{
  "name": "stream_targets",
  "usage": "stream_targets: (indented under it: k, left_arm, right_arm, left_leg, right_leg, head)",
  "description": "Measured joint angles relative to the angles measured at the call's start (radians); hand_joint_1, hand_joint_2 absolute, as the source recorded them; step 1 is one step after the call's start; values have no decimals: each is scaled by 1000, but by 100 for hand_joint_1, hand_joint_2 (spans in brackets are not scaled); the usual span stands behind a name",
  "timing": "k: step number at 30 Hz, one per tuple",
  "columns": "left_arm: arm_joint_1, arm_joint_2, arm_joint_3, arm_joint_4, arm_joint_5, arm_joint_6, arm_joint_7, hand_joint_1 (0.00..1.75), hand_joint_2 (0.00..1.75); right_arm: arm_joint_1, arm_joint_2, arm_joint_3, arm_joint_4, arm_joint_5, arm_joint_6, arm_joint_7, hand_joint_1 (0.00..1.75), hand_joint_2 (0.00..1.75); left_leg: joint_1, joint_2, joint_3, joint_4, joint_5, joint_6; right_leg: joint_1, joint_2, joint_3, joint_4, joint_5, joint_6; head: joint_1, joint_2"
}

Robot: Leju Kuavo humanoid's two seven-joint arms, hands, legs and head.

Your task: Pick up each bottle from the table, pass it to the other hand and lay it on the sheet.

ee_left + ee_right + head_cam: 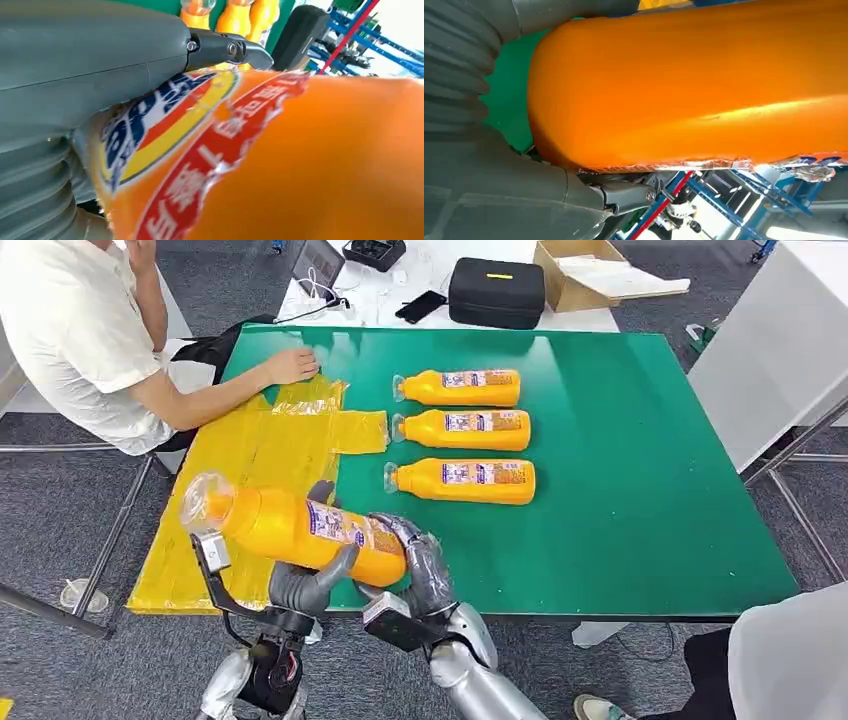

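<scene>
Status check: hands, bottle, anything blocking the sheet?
Left hand and right hand both grip orange plastic bottle, mid-handover. Person's hand rests on yellow plastic sheet.

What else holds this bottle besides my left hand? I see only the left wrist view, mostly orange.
Observer: The right hand grips the bottle too, at its base end.
Operator: Where does its cap point?
Observer: The cap points to the robot's left, above the yellow sheet.
Operator: Is anything on the sheet?
Observer: A person's hand rests on its far end.
</scene>
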State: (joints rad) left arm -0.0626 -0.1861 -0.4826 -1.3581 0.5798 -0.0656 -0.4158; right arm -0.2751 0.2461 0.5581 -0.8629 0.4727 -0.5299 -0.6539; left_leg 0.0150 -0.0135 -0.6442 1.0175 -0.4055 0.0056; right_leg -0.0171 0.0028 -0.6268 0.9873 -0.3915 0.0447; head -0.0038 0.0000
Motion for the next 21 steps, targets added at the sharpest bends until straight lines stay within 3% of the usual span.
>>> stream_targets:
  k: [21]
  left_arm:
    - [0,-6,18,-3,8,14,-27,0,175]
  right_arm:
    - [-11,1,13,26,-13,11,3,173,175]
  left_leg:
    - [0,0,0,0,0,0]
  right_leg:
    - [0,0,0,0,0,0]
  head:
    - [0,0]
